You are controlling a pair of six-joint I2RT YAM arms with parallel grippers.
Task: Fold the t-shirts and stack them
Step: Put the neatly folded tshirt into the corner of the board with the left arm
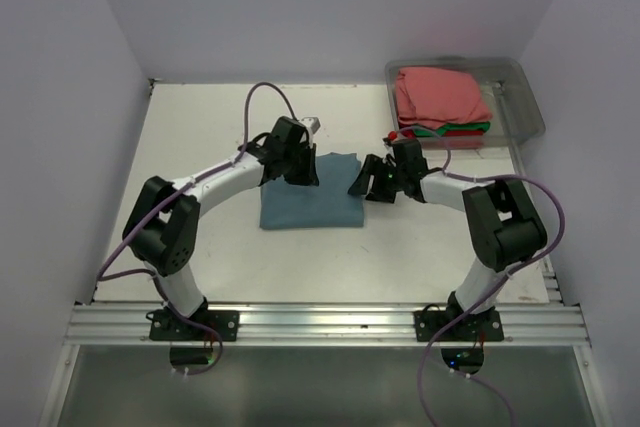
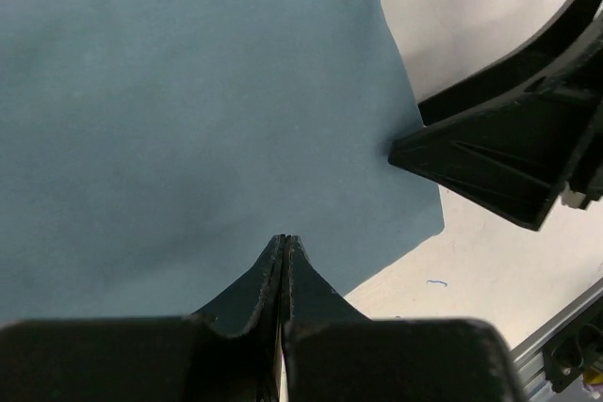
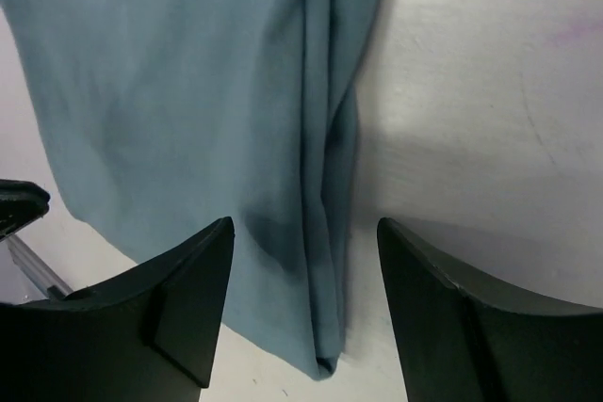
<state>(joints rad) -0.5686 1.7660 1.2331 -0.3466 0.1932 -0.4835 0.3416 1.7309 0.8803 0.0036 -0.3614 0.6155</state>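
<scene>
One tee is out on the table: the slate-blue tee, folded to a rough rectangle, lying btw the two grippers.

Key relation for the nxt move: its folded side edge sits right under the right gripper, btw the spread fingers. That edge runs straight ahead of the hand, away from the wrist, so the jaws straddle it crosswise. Bulk of the cloth lies to that hand's left, bare table to its right. Right gripper is wide open, holding nothing.

Left gripper is over the opposite part of the same tee, fingers pressed together tip to tip w/ no cloth visible btw them. Cloth spreads ahead of it and to both sides.

Right arm is nearer the clear bin, which is beyond the right hand and off to its right. In it a pink tee lies on top of a green tee and a red tee. My read: fold looks done, so the blue one prob goes onto that stack, and the right hand is better placed to take the edge.

Hard to make out: whether the right gripper's tips touch the cloth or hover above it, can't tell. Layers at the edge under the right hand show as ridges, count unclear. Green and red tees show only as thin slivers.
</scene>
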